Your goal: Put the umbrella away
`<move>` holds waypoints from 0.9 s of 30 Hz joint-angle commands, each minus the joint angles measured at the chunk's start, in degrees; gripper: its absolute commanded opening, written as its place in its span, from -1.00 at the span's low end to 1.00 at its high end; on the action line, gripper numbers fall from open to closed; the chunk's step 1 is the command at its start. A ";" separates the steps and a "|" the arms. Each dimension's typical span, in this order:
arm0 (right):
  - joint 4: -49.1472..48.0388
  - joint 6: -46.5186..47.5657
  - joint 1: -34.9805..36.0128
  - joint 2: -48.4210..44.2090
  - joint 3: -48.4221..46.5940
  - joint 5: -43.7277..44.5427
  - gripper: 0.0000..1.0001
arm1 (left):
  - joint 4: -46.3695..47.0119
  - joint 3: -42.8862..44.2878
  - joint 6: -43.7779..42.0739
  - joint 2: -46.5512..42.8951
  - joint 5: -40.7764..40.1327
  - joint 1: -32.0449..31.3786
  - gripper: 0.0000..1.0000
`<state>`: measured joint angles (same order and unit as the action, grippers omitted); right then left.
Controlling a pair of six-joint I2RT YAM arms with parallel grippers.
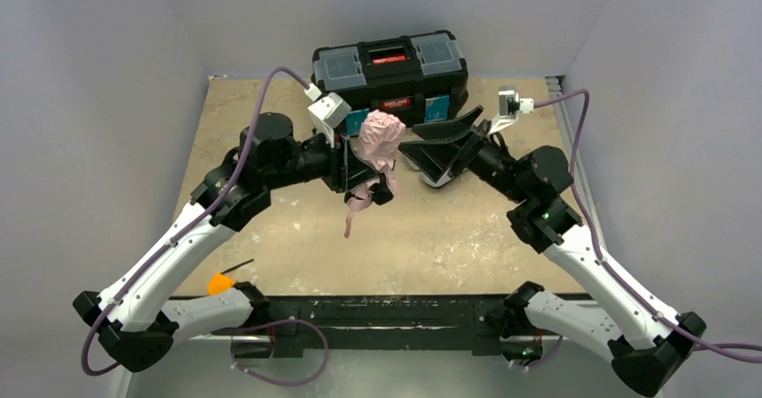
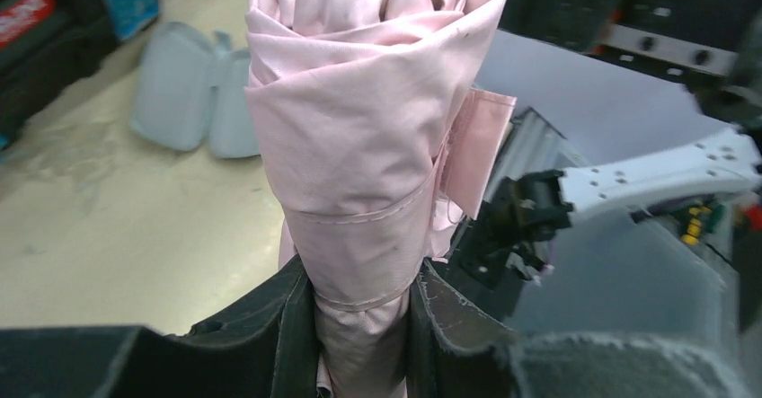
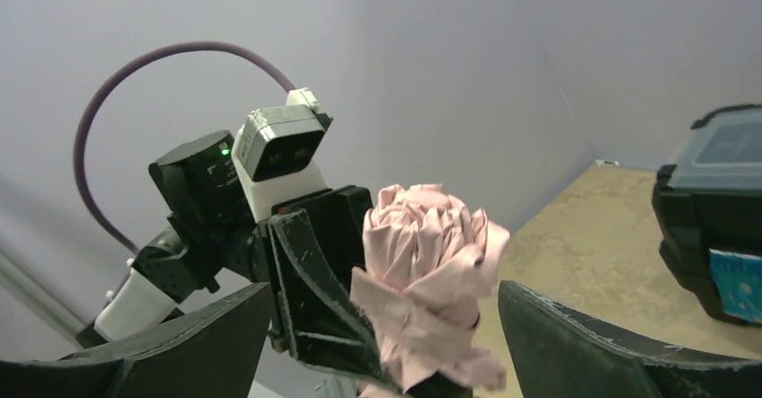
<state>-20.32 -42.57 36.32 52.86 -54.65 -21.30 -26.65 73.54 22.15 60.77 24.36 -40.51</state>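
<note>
The umbrella stands upright in the left tool above mid-counter, with the right tool just right of it, not touching. Behind them a toolbox sits at the far edge, a case lying near it.

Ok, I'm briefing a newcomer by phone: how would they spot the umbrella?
Find the black toolbox at the far edge of the table. Just in front of it, the left tool holds a rolled bundle upright: the umbrella. It alone is pale pink, a strap dangling below.
</note>
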 commanded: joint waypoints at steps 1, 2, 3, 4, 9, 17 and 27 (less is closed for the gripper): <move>13.04 -0.47 -0.02 -1.60 -5.59 9.25 0.97 | -4.12 5.60 -6.42 0.08 -16.63 -0.63 -1.00; 16.17 -2.03 -0.02 -1.39 -6.62 11.19 0.98 | -4.63 5.81 -7.89 0.36 -20.09 -1.38 -1.00; 18.95 -4.71 -0.02 -0.91 -7.77 12.59 0.98 | -4.97 5.83 -9.54 0.55 -23.37 -2.50 -1.00; 22.65 -6.84 -0.09 -0.16 -9.32 14.00 0.98 | -5.06 5.78 -11.27 0.76 -26.68 -3.55 -1.00; 35.03 -14.30 0.06 5.87 -16.66 17.07 0.97 | -4.63 7.03 -19.50 4.10 -47.27 -11.84 -1.00; 40.23 -17.86 0.07 13.51 -23.63 13.62 0.98 | 5.90 3.27 -33.35 6.93 -65.48 -21.19 -1.00; 38.57 -21.24 0.04 14.85 -21.74 9.43 0.98 | 17.53 -1.40 -48.69 11.54 -75.82 -25.98 -1.00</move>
<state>19.75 -61.54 36.25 68.51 -76.49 -9.56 -20.25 72.18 -18.57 70.91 -45.28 -64.95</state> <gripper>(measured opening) 0.987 0.306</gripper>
